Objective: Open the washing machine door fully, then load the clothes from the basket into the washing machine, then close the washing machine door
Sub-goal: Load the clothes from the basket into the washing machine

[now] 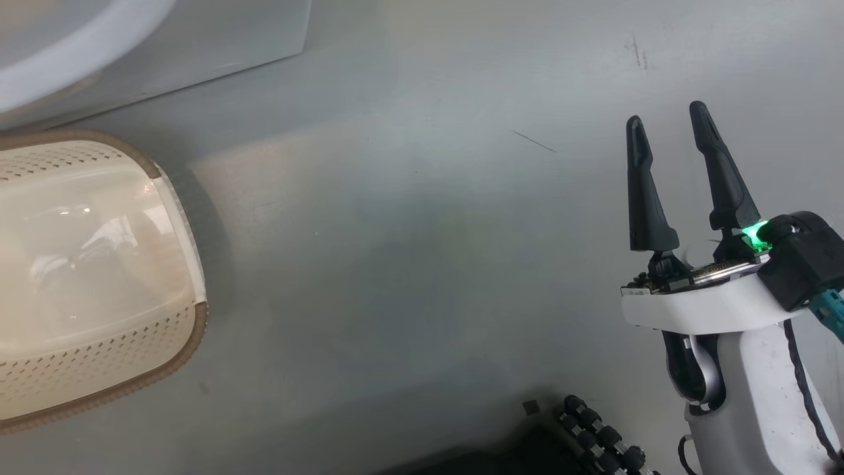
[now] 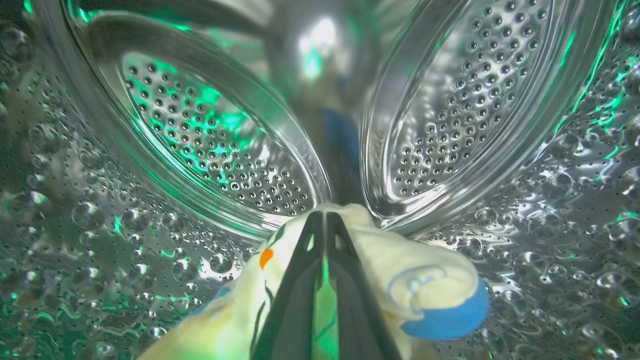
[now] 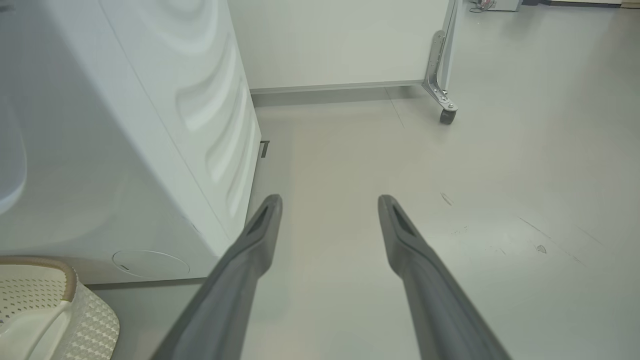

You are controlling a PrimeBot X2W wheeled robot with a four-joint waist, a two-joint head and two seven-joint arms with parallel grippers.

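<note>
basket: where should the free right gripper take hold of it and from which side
Probably the brown rim at the end of the basket that faces the open right gripper, coming down from above. The basket stands upright and open-topped with a thin wall, so one finger fits inside and one outside.

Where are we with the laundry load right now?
Done: the door must be open, since the left end effector is inside the drum, and what shows of the basket looks empty. In hand: that end effector is shut on the clothes, not yet released. Left: let go, withdraw, close the door. The right end effector hangs open over the floor.
</note>
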